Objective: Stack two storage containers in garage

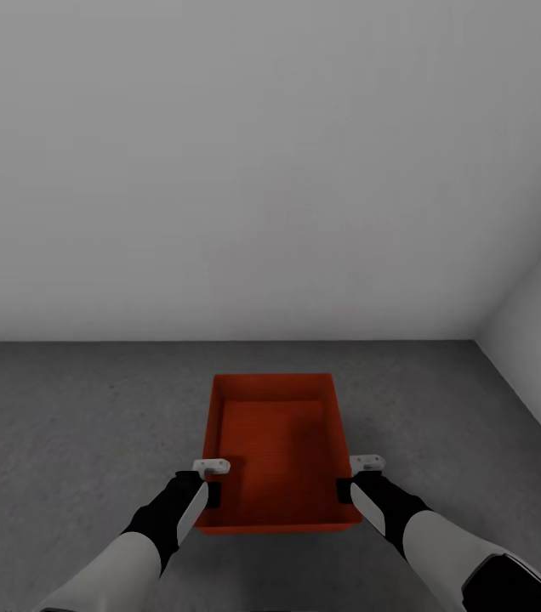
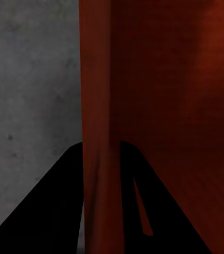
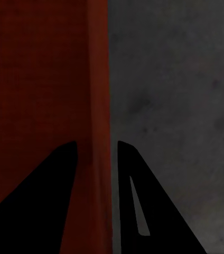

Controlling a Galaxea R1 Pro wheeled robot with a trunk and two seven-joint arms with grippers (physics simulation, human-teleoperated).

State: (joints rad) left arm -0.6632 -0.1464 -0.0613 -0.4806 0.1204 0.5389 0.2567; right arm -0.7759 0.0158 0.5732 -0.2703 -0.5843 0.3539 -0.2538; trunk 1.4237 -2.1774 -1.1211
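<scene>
Nearest the camera, the left gripper and right gripper were each seen clamped over a long side wall of the storage container, held near the garage wall above the floor; it was judged light, stiff, best gripped at the rims.

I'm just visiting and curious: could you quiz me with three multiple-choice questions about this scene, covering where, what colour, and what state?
1. Where does each gripper grip the container?
A. a side wall
B. the far wall
C. the base

2. The container's colour?
A. blue
B. red-orange
C. green

3. What does the container hold?
A. tools
B. another bin
C. nothing

Answers:
1 A: the left gripper and right gripper straddle opposite side walls.
2 B: the container is red-orange against the grey floor.
3 C: its bare bottom shows.
</scene>
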